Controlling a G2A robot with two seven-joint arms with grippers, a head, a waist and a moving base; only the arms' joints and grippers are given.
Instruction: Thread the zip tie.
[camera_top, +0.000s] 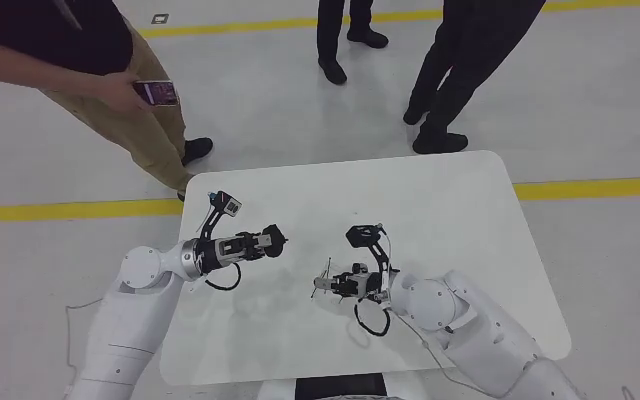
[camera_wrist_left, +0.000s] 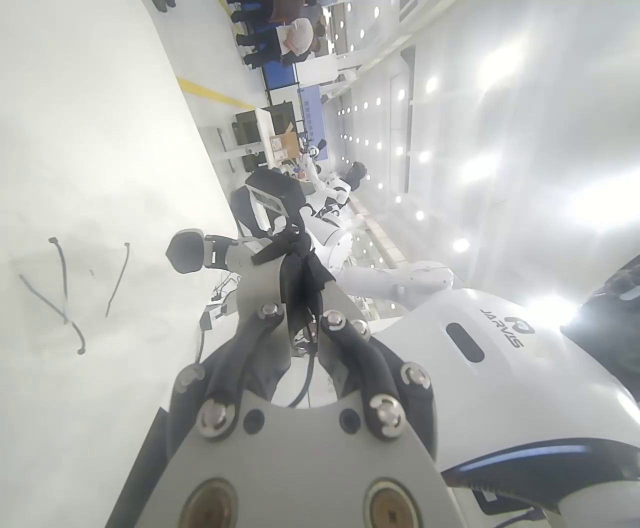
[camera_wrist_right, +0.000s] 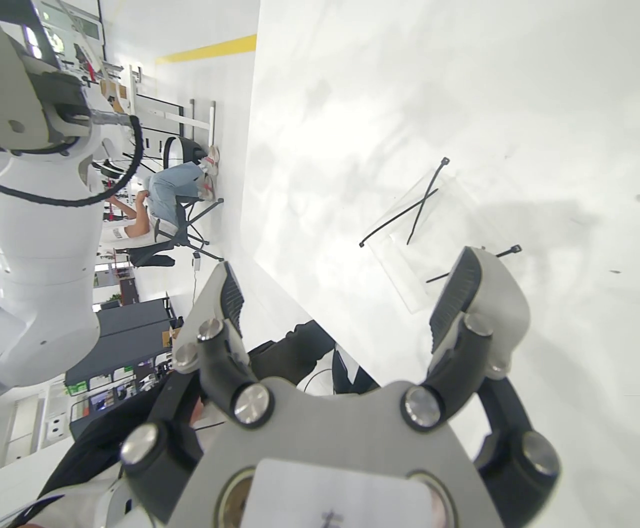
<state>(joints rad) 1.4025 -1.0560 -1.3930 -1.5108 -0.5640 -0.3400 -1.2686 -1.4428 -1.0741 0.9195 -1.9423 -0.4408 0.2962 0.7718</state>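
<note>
While the thin black plastic zip ties (camera_wrist_right: 400, 216) lie flat just ahead of the wide-open, empty right gripper (camera_wrist_right: 345, 280), the shut left gripper (camera_wrist_left: 295, 245) is farther off.

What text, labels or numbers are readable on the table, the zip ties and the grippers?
Table: none.
Zip ties: none.
White sticker on the base of the right gripper: a dark mark, cut off at the picture's edge, unreadable.
Small tag on an arm's wrist: too small to read.
</note>
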